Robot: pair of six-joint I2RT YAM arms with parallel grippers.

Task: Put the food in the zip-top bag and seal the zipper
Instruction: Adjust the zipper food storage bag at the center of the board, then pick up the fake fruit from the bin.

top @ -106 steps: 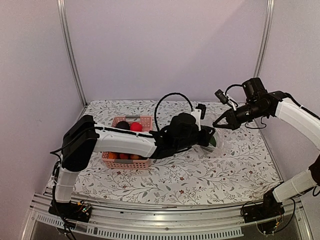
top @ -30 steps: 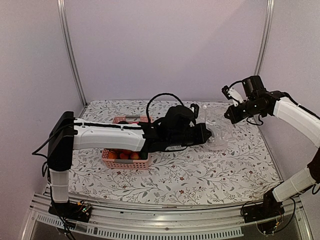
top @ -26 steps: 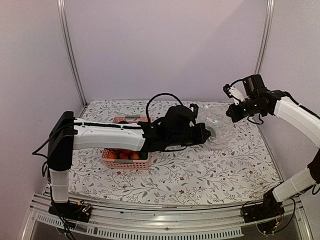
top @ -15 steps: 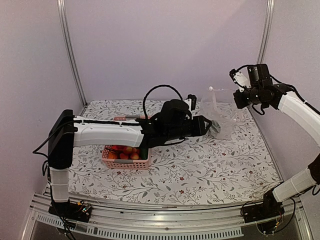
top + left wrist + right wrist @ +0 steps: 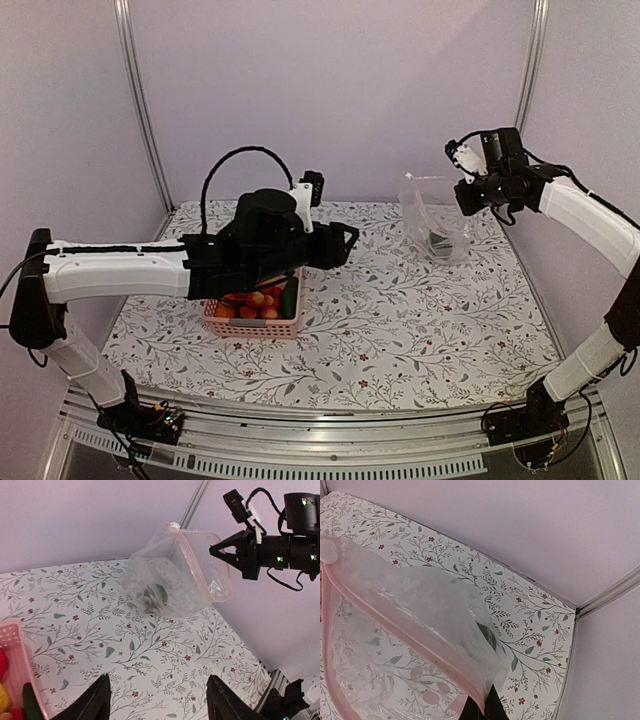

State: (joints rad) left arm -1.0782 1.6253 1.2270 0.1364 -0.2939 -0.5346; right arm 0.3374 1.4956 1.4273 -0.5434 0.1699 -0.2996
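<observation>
Left wrist view: clear bag (image 5: 175, 580) hanging at the surface's (image 5: 150, 645) far right.
The right end effector (image 5: 214, 551) pinches the crinkly, see-through bag at its pinkish zipper (image 5: 200, 562), mouth gaping, one dark green piece (image 5: 160, 594) inside. The left end effector (image 5: 160, 705) is spread wide and empty beside the pink basket (image 5: 250, 325) of food (image 5: 255, 300).

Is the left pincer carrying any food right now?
No, in the left wrist view the left pincer stands open and empty, with only the patterned table showing between its jaws.
</observation>
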